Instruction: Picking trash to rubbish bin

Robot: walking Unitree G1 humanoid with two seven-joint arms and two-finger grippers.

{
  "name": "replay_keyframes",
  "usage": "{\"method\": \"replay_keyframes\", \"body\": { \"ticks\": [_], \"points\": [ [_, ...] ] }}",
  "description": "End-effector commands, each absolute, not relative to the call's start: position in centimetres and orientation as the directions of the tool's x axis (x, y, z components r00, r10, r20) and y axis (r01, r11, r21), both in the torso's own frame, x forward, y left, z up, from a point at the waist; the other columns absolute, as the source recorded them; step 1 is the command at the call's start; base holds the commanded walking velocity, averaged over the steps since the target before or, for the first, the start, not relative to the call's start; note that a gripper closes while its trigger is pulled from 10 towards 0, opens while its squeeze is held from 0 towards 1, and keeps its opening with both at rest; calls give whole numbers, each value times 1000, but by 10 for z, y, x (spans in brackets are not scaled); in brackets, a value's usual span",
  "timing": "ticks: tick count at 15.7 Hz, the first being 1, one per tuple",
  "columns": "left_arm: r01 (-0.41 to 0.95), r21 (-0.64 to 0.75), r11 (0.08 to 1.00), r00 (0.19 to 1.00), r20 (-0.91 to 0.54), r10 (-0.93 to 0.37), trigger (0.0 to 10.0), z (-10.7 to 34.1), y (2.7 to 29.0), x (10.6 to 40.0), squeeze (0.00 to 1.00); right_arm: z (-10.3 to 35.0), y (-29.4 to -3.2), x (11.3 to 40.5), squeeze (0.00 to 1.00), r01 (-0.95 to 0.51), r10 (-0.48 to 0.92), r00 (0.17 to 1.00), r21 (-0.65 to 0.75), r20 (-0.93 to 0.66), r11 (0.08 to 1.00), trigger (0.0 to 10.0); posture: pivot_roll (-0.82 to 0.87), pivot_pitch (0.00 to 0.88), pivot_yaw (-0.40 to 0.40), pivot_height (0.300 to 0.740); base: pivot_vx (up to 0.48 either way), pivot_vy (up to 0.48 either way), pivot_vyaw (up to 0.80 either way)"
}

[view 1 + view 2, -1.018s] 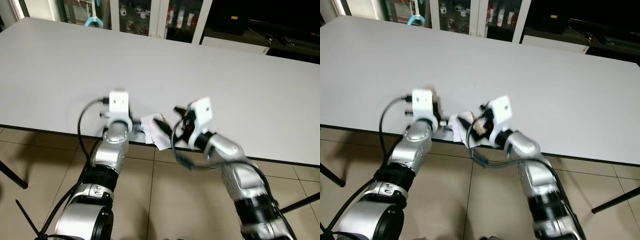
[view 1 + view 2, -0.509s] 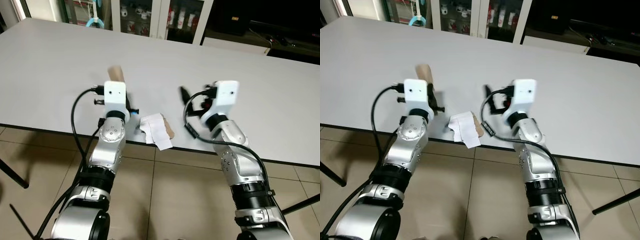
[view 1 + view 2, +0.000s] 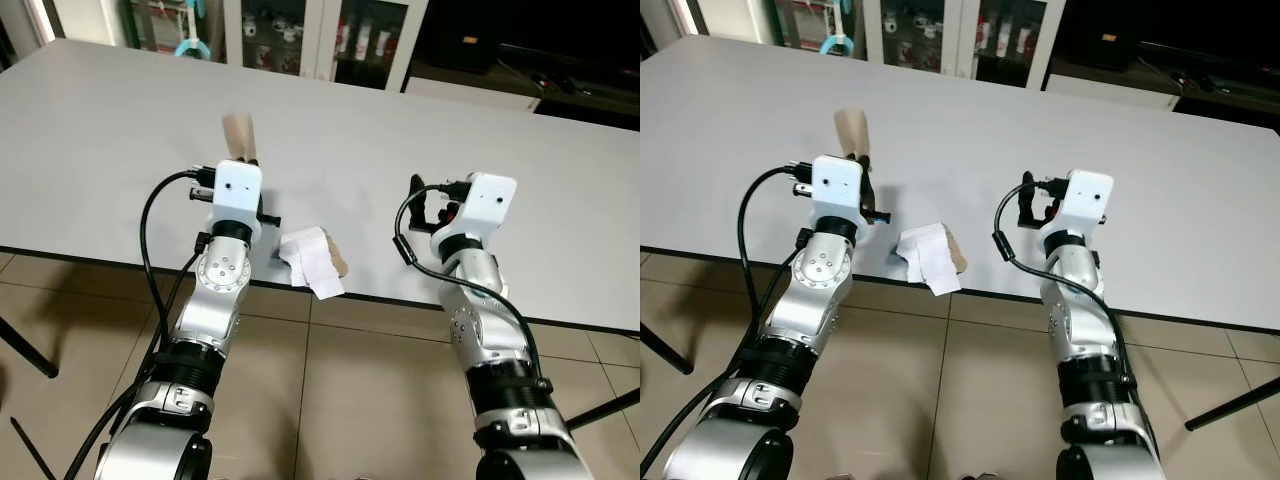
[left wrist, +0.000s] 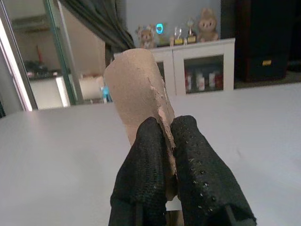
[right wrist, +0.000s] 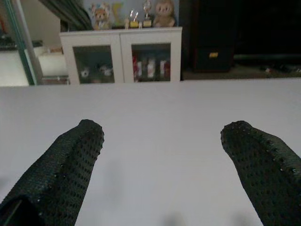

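Note:
My left gripper [image 4: 165, 141] is shut on a flattened brown cardboard tube [image 4: 138, 92], held upright above the grey table [image 3: 400, 140]; the tube [image 3: 239, 135] sticks up over the white wrist block. A crumpled white tissue [image 3: 308, 260] lies at the table's front edge, partly overhanging it, with a brown scrap [image 3: 339, 259] under its right side. It sits between my two arms. My right gripper [image 5: 167, 155] is open and holds nothing, raised over the table to the right of the tissue, its black fingers [image 3: 416, 188] pointing away.
White glass-door cabinets [image 3: 310, 35] stand beyond the table's far edge, with a dark unit [image 3: 530, 50] to their right. Tiled floor [image 3: 330, 400] lies below the near edge. A black table leg [image 3: 25, 355] shows at lower left.
My left gripper lifted the cardboard tube up off the table edge. My right gripper drew back from the tissue, swung right and rose. The tissue stayed in place.

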State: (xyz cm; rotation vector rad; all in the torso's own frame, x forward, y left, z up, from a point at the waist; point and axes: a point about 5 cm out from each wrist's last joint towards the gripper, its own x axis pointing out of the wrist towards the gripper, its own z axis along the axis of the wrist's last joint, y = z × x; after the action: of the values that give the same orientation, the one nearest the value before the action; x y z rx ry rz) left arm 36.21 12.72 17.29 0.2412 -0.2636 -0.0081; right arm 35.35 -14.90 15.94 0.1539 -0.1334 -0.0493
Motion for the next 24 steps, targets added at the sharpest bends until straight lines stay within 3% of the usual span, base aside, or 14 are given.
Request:
{"method": "replay_keyframes", "body": {
  "ticks": [1,7,24],
  "points": [
    [0,246,969,958,279,-71,10000,176,121,360,0,165,-156,356,0,65,-87,985,148,151,987,10000,-20,0,-126,740,0,0,0],
    [1,252,968,969,238,-63,10000,172,119,363,0,164,-158,358,0,113,-137,979,157,149,981,10000,-26,15,-121,740,0,0,0],
    [3,258,966,972,226,-64,10000,172,118,364,0,157,-153,360,0,83,-105,986,167,128,982,10000,-30,31,-124,740,-298,0,0]
  ]
}}
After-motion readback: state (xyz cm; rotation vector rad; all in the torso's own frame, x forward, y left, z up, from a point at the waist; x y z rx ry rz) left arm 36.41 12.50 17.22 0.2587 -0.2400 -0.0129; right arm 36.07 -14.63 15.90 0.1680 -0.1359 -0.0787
